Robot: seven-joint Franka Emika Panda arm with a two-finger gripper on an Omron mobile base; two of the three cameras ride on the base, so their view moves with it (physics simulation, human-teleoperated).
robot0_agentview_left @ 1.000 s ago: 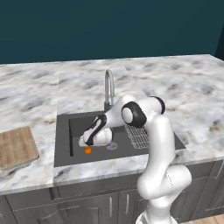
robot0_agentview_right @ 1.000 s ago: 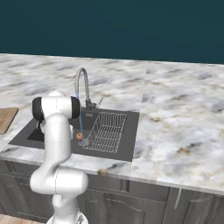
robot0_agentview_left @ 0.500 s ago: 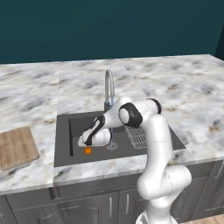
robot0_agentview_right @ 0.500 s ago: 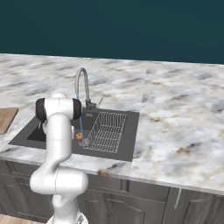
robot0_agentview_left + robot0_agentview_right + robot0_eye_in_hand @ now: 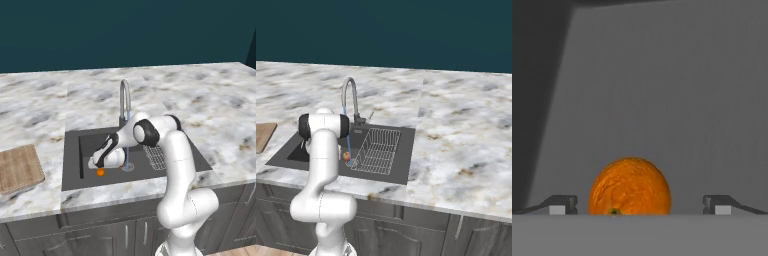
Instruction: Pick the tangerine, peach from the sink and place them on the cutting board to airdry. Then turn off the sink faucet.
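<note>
Arm's reaching down into the sink (image 5: 72, 165) at lower centre of the left base view, gripper (image 5: 639, 205) spread wide and grasping nothing, fingertips (image 5: 562, 204) either side of the tangerine (image 5: 630, 187) on the basin floor, low in the hand view.

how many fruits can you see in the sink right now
2. The tangerine lies on the sink floor between the open gripper's fingertips. The peach shows partly behind the arm, by the wire rack. More could be hidden behind the arm.
</note>
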